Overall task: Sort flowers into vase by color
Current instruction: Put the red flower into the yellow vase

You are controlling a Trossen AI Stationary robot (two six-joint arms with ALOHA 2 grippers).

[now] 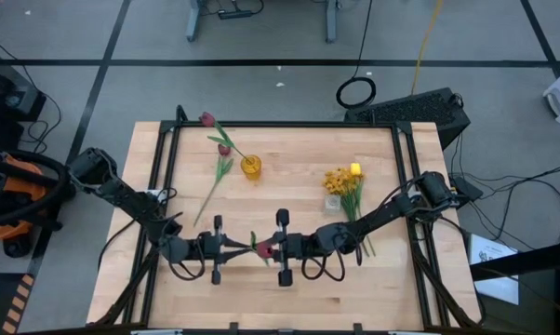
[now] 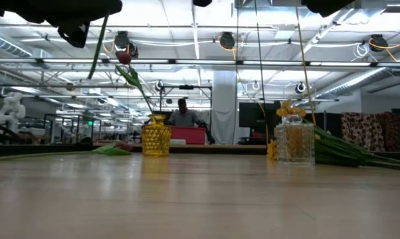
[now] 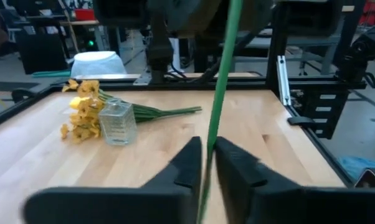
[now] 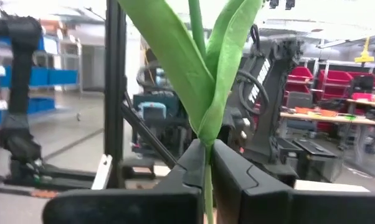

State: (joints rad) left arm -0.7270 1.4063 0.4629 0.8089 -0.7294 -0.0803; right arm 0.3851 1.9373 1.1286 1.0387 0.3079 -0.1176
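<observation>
While both grippers meet at the lower middle of the overhead frame, a dark-red tulip (image 1: 262, 247) hangs between them on its thin green stem (image 3: 220, 106): the right gripper (image 4: 207, 163) is clamped on the stem just below its leaves (image 4: 200, 68), and the left gripper (image 3: 206, 163) has its fingers close about the same stem, though whether they grip or have begun to let go cannot be told. Such a flower looks light, with a bendable, slender stem that could slip or twist, so the bare stem below the leaves is judged the surest hold, never the bloom. Upper left of centre, the amber vase (image 1: 251, 167) already holds one red tulip, and another lies on the table beside it. To the right, yellow flowers (image 1: 340, 180) lie against the clear glass vase (image 1: 332, 201), stems trailing toward the right arm. Bare tabletop (image 1: 289, 167) between the vases gives room to carry; the black frame rails (image 1: 406, 167) bound the sides, and the single leaning tulip leaves room in the amber vase's mouth.
</observation>
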